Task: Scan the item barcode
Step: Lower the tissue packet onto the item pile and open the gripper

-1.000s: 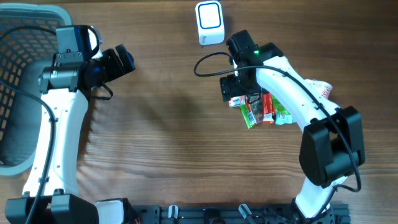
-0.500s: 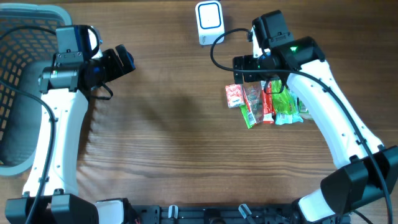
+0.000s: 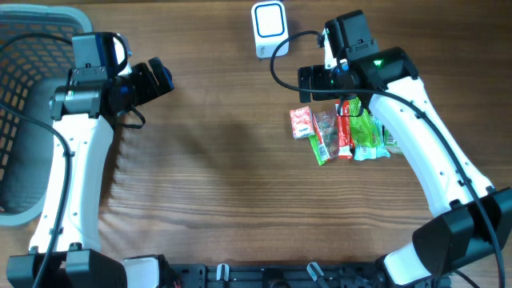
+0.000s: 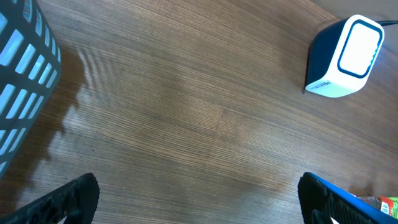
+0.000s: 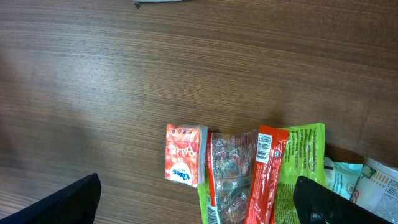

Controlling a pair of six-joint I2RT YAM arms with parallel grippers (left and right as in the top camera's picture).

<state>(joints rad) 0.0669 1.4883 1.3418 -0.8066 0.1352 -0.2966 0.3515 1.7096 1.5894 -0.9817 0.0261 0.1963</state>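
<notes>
Held nothing in left gripper (image 3: 160, 78) or right gripper (image 3: 314, 83), both spread wide. Saw packets (image 3: 344, 138) heaped at 5 o'clock from scanner (image 3: 270, 28), red pack (image 3: 301, 122) at pile's 9 o'clock edge.

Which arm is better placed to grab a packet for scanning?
Right. The right pincer, open, hangs right by the packets, with the scanner close. The left pincer, also open, sits across the table near the basket, far from both.
</notes>
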